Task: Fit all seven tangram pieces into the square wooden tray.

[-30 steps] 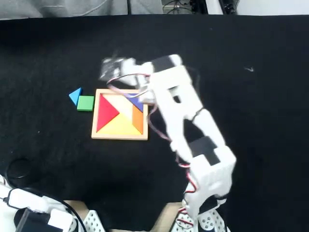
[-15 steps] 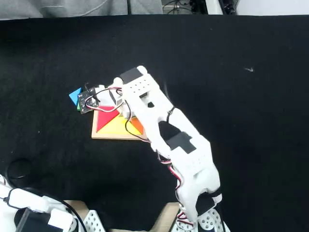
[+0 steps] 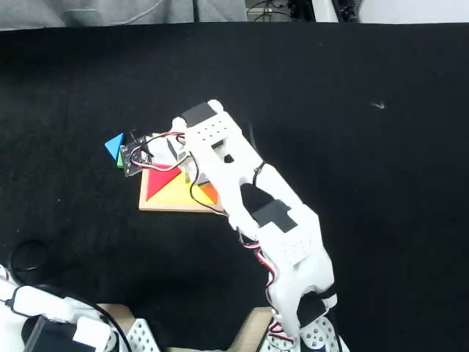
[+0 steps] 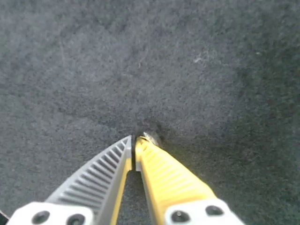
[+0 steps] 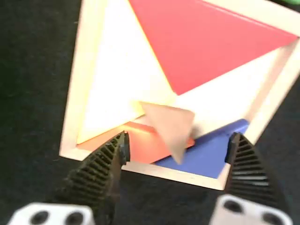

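"One black cloth table (image 3: pixel 381 183) lies under your rig, with grey fabric (image 3: pixel 110 11) along its far edge."

"And the wooden tray (image 3: pixel 183 207)?"

"Left of centre, beneath your right arm (image 3: pixel 249 191). It holds a red triangle (image 5: pixel 206 42), plus yellow (image 3: pixel 179 192), orange (image 5: pixel 145 145) and blue (image 5: pixel 206 154) pieces. A blue triangle (image 3: pixel 113 144) and a green square (image 3: pixel 119 162) sit just beside its far left corner."

"Jaws?"

"Your right gripper (image 5: pixel 177 139) is spread wide over the tray. Your left gripper (image 4: pixel 134 139) is pinched together on nothing, over bare cloth."
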Robot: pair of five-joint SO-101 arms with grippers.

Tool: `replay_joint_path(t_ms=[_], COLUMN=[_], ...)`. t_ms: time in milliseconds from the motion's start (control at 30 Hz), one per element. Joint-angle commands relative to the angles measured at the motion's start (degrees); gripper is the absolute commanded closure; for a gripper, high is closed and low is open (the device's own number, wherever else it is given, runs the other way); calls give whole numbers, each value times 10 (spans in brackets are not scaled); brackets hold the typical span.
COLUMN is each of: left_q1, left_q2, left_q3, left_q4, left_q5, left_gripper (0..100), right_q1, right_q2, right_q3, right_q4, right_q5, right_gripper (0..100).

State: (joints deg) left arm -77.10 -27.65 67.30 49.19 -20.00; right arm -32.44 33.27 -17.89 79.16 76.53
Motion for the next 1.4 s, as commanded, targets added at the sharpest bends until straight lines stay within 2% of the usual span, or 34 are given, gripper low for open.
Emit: replay_joint_path(t_ms=[0,133,200,367,433,667,767,933,1367], left_q1=[13,13,13,13,13,13,13,13,13], left_q2=[1,1,0,0,-1,-1,0,0,-1], left_q3=[0,0,0,0,0,0,0,0,0], left_q4=[-10,-10,-10,-10,-10,-10,-10,-10,-10], left_q5=[5,5,5,5,5,5,5,5,5], left_gripper=[970,970,970,970,970,970,970,970,970], right_q1=[-3,42,68,103,102,47,38,38,31], right_q2=[-6,-1,-1,7,16,58,90,116,88], right_q3=[-73,-155,-167,-158,-155,-155,-156,-153,-151], right_q4=[58,131,131,84,57,-91,-130,-132,-58], right_q5=[4,1,-33,-129,-185,-364,-375,-379,-375], right_gripper=[673,676,720,994,961,988,988,988,988])
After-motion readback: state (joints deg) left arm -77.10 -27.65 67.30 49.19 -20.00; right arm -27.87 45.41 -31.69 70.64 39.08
